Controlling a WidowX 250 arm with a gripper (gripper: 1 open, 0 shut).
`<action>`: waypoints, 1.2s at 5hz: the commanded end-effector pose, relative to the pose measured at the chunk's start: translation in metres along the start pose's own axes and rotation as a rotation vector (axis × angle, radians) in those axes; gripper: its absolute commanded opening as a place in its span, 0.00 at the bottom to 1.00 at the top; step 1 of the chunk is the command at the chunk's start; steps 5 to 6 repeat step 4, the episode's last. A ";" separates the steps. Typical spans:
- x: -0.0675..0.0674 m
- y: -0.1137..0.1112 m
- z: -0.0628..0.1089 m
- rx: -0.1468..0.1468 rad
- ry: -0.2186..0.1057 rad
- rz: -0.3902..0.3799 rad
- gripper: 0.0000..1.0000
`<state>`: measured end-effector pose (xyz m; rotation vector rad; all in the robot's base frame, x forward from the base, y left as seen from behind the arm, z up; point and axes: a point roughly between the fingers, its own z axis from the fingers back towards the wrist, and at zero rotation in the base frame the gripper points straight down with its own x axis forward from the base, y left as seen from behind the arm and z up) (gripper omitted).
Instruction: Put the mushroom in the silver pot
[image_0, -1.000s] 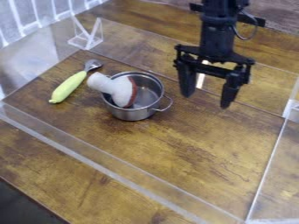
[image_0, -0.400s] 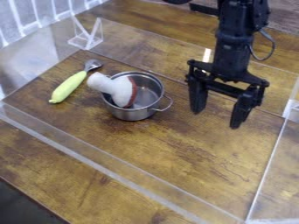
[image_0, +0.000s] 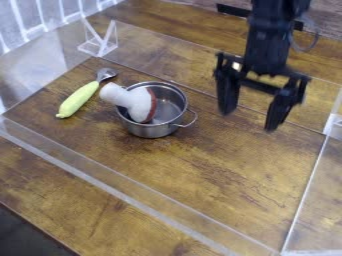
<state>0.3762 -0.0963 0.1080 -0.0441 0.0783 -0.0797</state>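
Mushroom propped on the pot's rim, gripper clear to the right.

Nearest, the silver pot (image_0: 156, 111) sits on the wooden table (image_0: 201, 190), shiny, low-walled, silvery inside. The mushroom (image_0: 124, 94) lies tilted across its left rim, reddish-brown cap into the pot, white stem hanging outside toward a yellow-green corn-like object (image_0: 78, 99). Farther right, the gripper (image_0: 259, 100) hangs empty, fingers spread wide. Judged: backing away straight avoids nudging the half-seated mushroom.

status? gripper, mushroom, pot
Gripper open, empty, right of pot. Mushroom lies across silver pot rim, cap inside. Corn left, not blocking.
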 end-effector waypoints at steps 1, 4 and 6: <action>0.007 0.011 0.045 -0.014 -0.101 0.014 1.00; -0.009 0.009 0.033 -0.033 -0.082 0.045 1.00; -0.009 0.009 0.033 -0.033 -0.082 0.045 1.00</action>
